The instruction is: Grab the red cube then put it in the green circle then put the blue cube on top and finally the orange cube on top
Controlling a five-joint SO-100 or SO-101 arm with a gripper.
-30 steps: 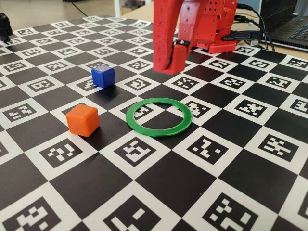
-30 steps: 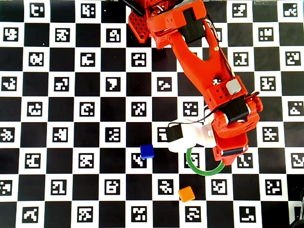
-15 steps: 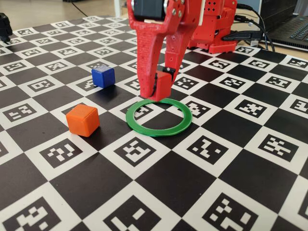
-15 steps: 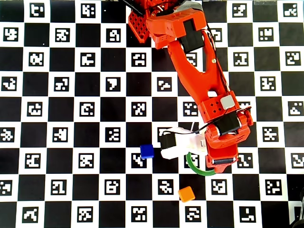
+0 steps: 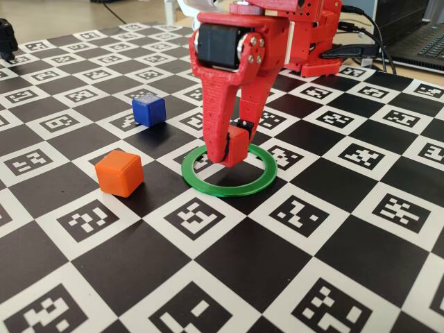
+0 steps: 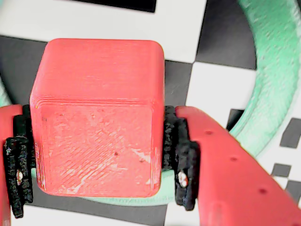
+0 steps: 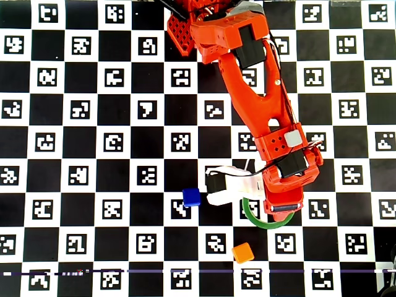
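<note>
In the fixed view, the red two-finger gripper (image 5: 227,154) grips the small matte red plastic cube (image 5: 236,144) low inside the thin flat green plastic ring (image 5: 229,168); whether it touches the checkered marker board (image 5: 333,229) is unclear. The wrist view shows black pads (image 6: 181,155) pressed on both cube sides. Overhead, the arm covers the ring's upper part, with the dark-blue plastic cube (image 7: 192,197) at left and the orange plastic cube (image 7: 243,252) below.

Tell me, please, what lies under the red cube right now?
Under the red cube, clamped in the gripper, the wrist view shows checkered board and the green circle. The patch directly beneath is hidden.
</note>
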